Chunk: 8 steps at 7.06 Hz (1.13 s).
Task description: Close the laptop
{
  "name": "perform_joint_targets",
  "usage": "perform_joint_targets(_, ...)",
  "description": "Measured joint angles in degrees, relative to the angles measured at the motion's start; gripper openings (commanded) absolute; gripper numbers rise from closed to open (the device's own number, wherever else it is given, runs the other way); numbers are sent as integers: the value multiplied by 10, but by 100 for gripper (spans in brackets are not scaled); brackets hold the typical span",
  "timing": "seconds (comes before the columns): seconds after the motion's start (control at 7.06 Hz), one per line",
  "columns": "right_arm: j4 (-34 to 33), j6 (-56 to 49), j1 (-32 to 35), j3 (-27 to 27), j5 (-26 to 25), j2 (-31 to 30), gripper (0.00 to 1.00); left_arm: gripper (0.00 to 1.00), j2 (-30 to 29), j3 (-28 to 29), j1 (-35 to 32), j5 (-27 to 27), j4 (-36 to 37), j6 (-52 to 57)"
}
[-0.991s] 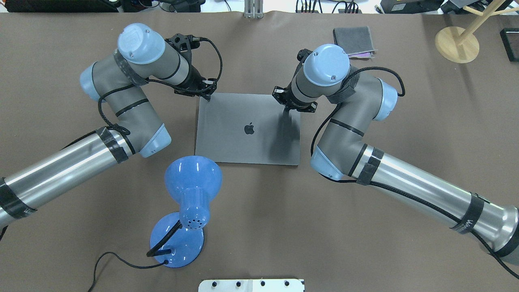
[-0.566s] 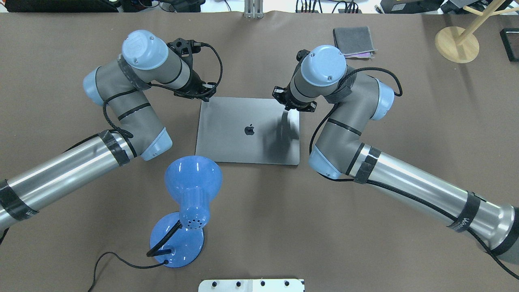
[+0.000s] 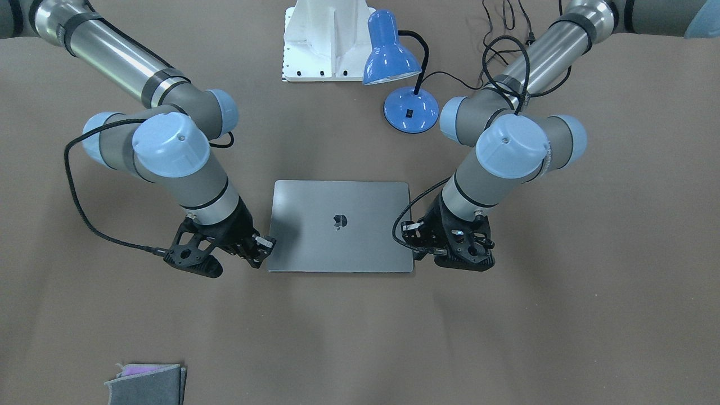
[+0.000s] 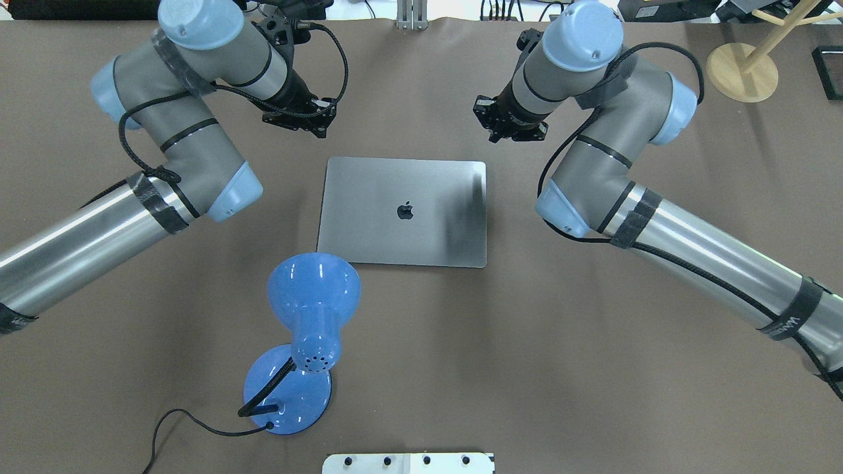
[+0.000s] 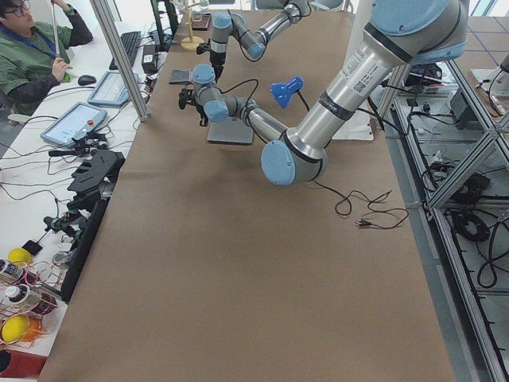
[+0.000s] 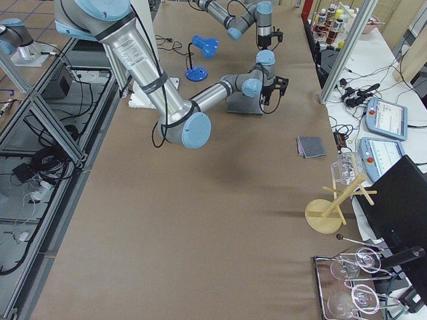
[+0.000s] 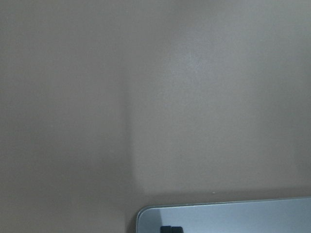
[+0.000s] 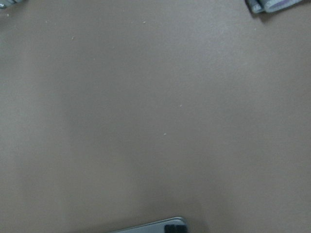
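Note:
The space-grey laptop (image 4: 403, 212) lies closed and flat on the brown table, apple logo up; it also shows in the front view (image 3: 340, 225). My left gripper (image 4: 299, 122) hovers off the lid, beyond the laptop's far left corner. My right gripper (image 4: 510, 128) hovers beyond the far right corner. In the left wrist view the left gripper (image 7: 171, 229) shows as one dark tip, shut and empty, over the lid's corner (image 7: 223, 218). In the right wrist view the right gripper (image 8: 175, 227) looks the same, over the lid's edge (image 8: 146, 228).
A blue desk lamp (image 4: 313, 309) with its cable stands near the laptop's near left corner. A folded grey felt cloth (image 3: 146, 382) lies on the far right side of the table. A wooden stand (image 4: 742, 72) is at the far right corner.
Both grippers have lifted off the laptop's far edge and drawn back toward the far side of the table. The lid was still slightly raised at first and now lies flat and shut.

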Motion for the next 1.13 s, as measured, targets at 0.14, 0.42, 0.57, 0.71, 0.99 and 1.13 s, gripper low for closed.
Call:
perform_joint_targets(0.14, -1, -31, 24, 23, 12, -34, 99, 98, 12, -56, -21, -9, 92, 76)
perform_joint_targets(0.42, 0, -132, 70, 43, 15, -93, 100, 99, 69, -158, -58, -14, 203, 247)
perform_joint_targets(0.57, -1, -199, 96, 43, 19, -121, 100, 99, 114, -196, -79, -15, 219, 307)
perform_joint_targets(0.71, 0, -267, 123, 44, 25, -155, 100, 99, 167, -228, -103, -18, 224, 365)
perform_joint_targets(0.99, 4, -418, 175, 68, 36, -251, 100, 99, 252, -253, -173, -50, 229, 450)
perform_joint_targets(1.13, 1, -500, 213, 86, 53, -304, 100, 99, 291, -253, -216, -67, 230, 501)
